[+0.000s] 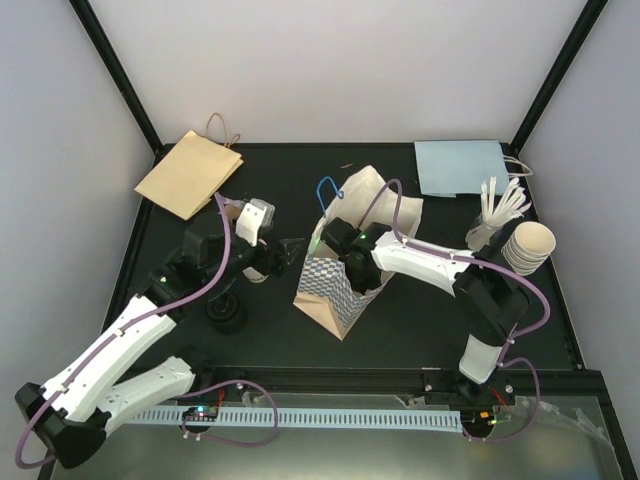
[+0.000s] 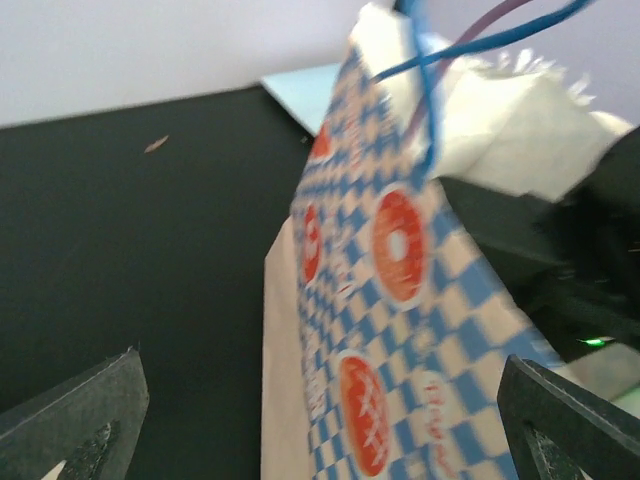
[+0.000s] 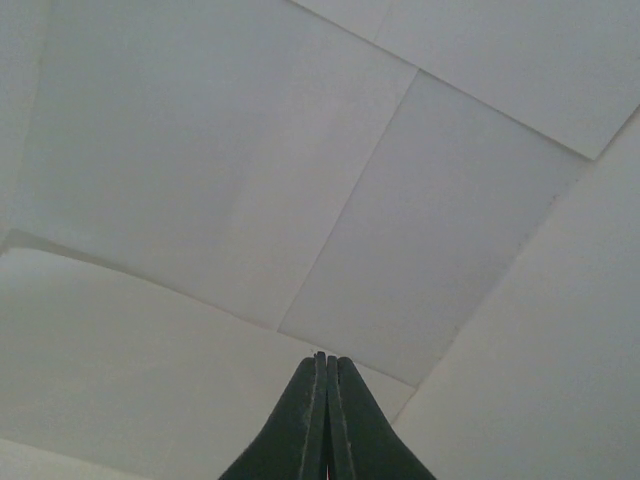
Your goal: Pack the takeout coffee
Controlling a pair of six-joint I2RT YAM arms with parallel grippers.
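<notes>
A paper bag with a blue-and-white check, red round logos and blue handles stands in the middle of the table, its white mouth open upward. My right gripper is inside it, shut with nothing between its fingers, and only white paper lining shows around it. My left gripper is open just left of the bag, facing its checked side without touching it. A small dark object, perhaps a black-lidded cup, stands by the left arm.
A stack of paper cups and white stirrers stand at the right. A flat brown bag lies at the back left. At the back right lies a light blue bag. Black frame posts stand at the back corners.
</notes>
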